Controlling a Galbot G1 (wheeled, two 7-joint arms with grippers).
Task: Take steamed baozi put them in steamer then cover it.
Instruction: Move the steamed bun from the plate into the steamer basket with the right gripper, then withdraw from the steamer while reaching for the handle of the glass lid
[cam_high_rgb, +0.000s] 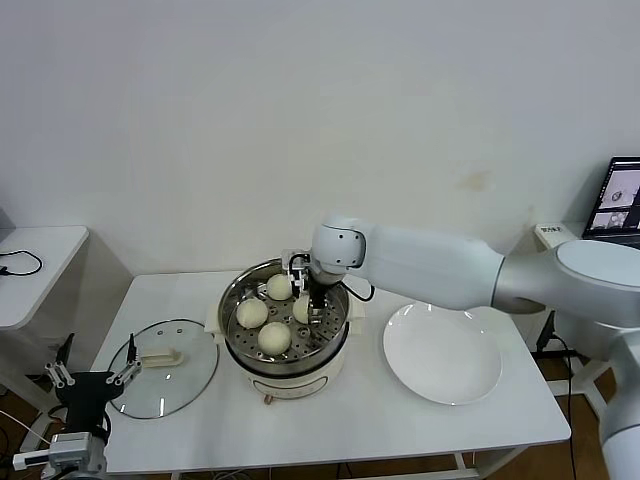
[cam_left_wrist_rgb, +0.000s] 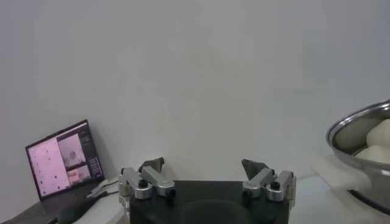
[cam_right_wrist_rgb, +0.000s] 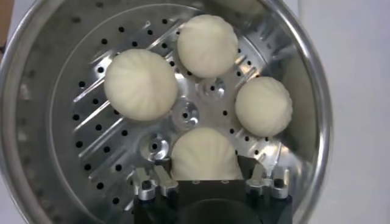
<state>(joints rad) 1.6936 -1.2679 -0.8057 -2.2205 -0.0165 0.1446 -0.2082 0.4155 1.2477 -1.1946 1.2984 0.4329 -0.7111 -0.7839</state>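
All four steamed baozi (cam_right_wrist_rgb: 141, 84) lie on the perforated floor of the steamer (cam_high_rgb: 287, 350) at the middle of the table (cam_high_rgb: 420, 425), and the right gripper (cam_right_wrist_rgb: 206, 182) reaches down inside the basket with its jaws spread wide on either side of the bun at three o'clock, not squeezing it. The white plate (cam_high_rgb: 443, 355) sits bare at three o'clock of the steamer and the glass lid (cam_high_rgb: 165, 368) lies flat at nine o'clock. The left gripper (cam_high_rgb: 92, 375) waits wide open off the table's edge at about eight o'clock.
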